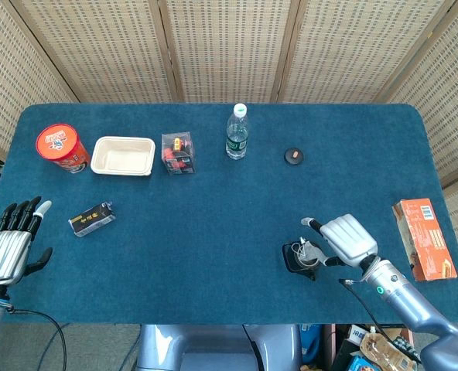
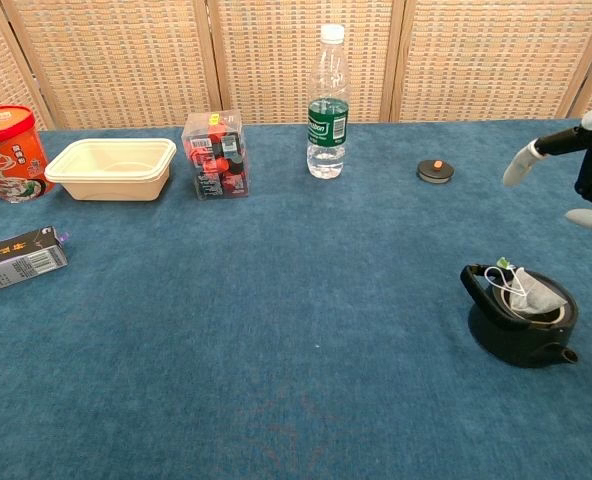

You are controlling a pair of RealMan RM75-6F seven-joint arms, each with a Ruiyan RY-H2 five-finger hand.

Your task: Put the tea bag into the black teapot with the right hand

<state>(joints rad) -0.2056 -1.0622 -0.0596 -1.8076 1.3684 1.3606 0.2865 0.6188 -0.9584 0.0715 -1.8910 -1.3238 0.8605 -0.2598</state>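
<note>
At the lower right of the chest view, the black teapot (image 2: 521, 327) sits on the blue table (image 2: 276, 330) with its lid off. The tea bag (image 2: 533, 296) rests inside its open mouth, with string and tag draped loosely over the rim on the handle side. Judging by that slack string, the bag is released into the pot and the placing looks done.

Just above and right of the pot, the right hand (image 1: 346, 239) hovers with its fingers (image 2: 524, 163) spread apart and nothing between them; in the head view it is just beside the pot without touching it. Opening wide lets the string fall free, so it cannot drag the bag out.

At the lower left of the head view, the left hand (image 1: 9, 246) hovers above the table's left side, fingers extended and empty, kept well apart from the work.

Further up, a small dark packet (image 2: 16, 261) lies flat at the left edge. Toward the far side, the teapot lid (image 2: 435, 171) lies alone right of centre, set aside so the mouth stays open. Along the back stand a water bottle (image 2: 327, 105), a clear box of small items (image 2: 216, 155), a cream tray (image 2: 112, 168) and a red tub (image 2: 6, 152). An orange carton (image 1: 423, 238) lies at the right edge of the head view.
</note>
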